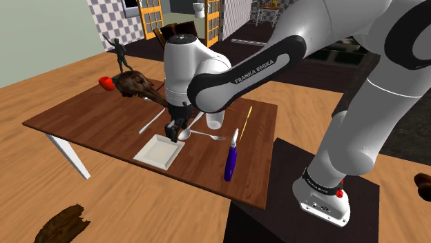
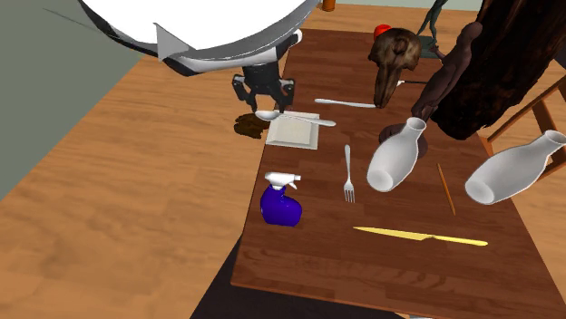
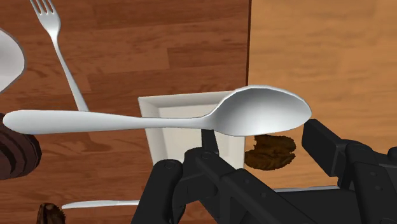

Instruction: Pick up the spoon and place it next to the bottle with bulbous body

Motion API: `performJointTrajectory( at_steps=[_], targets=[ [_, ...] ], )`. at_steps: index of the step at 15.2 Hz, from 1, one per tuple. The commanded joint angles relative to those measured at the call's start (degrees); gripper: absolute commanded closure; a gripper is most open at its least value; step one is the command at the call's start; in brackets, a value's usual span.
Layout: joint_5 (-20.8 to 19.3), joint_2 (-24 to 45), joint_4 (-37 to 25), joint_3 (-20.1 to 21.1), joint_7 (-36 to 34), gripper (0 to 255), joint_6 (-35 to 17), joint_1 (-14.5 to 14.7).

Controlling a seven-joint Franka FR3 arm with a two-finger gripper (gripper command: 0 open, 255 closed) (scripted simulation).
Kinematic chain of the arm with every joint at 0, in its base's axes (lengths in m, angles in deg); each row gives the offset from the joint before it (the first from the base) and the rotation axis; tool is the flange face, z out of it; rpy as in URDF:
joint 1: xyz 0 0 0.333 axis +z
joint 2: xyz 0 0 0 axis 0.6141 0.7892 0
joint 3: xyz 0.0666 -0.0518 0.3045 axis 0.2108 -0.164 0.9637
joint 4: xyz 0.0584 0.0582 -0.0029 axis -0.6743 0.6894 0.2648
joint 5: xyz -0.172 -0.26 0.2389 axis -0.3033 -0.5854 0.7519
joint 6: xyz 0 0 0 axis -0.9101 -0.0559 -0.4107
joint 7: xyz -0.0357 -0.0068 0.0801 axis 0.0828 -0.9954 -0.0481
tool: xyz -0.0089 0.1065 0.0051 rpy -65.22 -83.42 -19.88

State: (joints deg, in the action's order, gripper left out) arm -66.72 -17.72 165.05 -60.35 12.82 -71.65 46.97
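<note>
1. The gripper [image 2: 266,106] is clenching the spoon [image 3: 159,119]. In the wrist view the two black fingers are pressing at the bowl end, and the long handle is sticking out free to one side.
2. The spoon is hanging level in the air over the edge of the square white plate [image 2: 292,134], close to the border of the table [image 2: 381,263]. It is touching nothing else.
3. The spoon is looking like polished metal, smooth and shiny, with an oval bowl and a thin handle. I am judging it slippery, so the carry is asking for a firm grip and a slow motion.
4. In the second exterior view the white bottle [image 2: 396,156] is sitting at about four o'clock from the gripper, well apart. Its belly is round and fat, its neck is narrow and its surface is plain.
5. A fork [image 2: 348,172] is lying near the bottle, at about eight o'clock from it. The spoon should be passing high over the fork and coming down on bare brown wood just beside the belly. The free handle should be pointing away from the bottle, and the fingers should be opening only when the spoon is almost on the wood.
6. A second white bottle [image 2: 517,169] of the same shape is sitting at three o'clock from the first. I am taking the nearer one as the goal, but I cannot be sure.
</note>
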Motion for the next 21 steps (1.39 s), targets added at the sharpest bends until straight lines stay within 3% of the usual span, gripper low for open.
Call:
performJointTrajectory(
  at_steps=[1,18,21],
  targets=[
    [0.5,-0.8,-0.8,-0.1,0.4,255,1.5,0.0],
    [2.5,-4.4,-10.1,-0.5,2.5,255,14.1,0.0],
    [4.2,-8.0,-6.2,-3.2,7.3,255,13.4,-1.5]
  ],
)
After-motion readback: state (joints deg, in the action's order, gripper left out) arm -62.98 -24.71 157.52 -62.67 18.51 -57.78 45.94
